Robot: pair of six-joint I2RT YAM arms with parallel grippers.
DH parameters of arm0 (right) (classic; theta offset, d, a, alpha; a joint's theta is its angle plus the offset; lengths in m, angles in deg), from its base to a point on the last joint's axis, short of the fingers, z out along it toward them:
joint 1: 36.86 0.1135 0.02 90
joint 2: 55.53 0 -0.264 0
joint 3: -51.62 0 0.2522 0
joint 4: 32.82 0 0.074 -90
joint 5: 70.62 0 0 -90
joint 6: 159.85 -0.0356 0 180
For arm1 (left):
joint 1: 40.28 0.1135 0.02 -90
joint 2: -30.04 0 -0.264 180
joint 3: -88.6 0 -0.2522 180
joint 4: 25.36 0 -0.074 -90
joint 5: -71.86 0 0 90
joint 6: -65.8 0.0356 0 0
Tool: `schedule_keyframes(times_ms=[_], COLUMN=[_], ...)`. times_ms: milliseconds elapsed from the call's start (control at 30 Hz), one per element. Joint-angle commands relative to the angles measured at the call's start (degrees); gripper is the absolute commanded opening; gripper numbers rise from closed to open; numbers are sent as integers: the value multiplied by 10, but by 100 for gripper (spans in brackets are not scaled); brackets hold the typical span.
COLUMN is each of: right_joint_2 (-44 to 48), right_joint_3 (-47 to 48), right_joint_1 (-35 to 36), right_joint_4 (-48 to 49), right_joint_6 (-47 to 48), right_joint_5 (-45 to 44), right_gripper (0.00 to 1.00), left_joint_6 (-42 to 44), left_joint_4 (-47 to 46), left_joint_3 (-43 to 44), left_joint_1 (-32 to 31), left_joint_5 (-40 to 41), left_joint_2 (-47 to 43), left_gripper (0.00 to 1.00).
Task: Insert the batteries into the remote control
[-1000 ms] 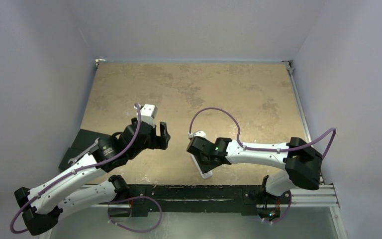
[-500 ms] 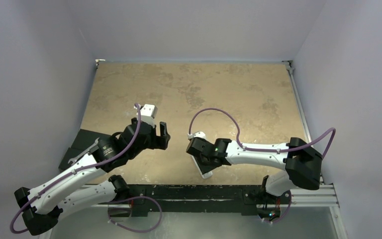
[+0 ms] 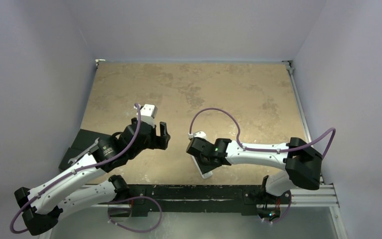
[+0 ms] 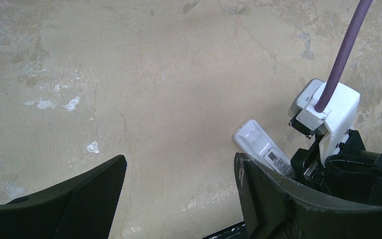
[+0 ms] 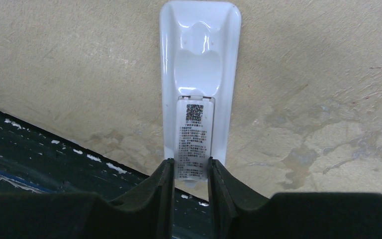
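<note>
While the remote control (image 5: 199,64) lies back-up by the table's (image 3: 179,89) near edge, long axis running near-far, the right gripper (image 5: 191,167) pinches its labelled cover end; the left gripper (image 4: 179,159) hangs spread apart just left. The 2 batteries are unseen.

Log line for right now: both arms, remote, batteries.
right fingers: clamped on remote control, back side up | left fingers: open, empty, above table | batteries: not in view

Robot lab; plain-walled test table (image 3: 238,84)
</note>
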Motion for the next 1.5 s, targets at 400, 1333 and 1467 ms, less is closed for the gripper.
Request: schedule_keyframes(times_ms=[400,1333,1467], right_joint_2=[-15,-32,-36], right_joint_3=[17,37,39], right_joint_1=[4,14,14], right_joint_4=[-16,-12,-13], right_joint_6=[-3,7,7], right_joint_5=[-24,-26,-30], right_gripper=[0,0,0], left_joint_6=[8,9,9], left_joint_4=[-9,-9,-9], left_joint_3=[13,13,14], left_joint_1=[3,2,3], left_joint_5=[8,9,9], left_joint_2=[-5,-2,-1], left_gripper=[79,79,79])
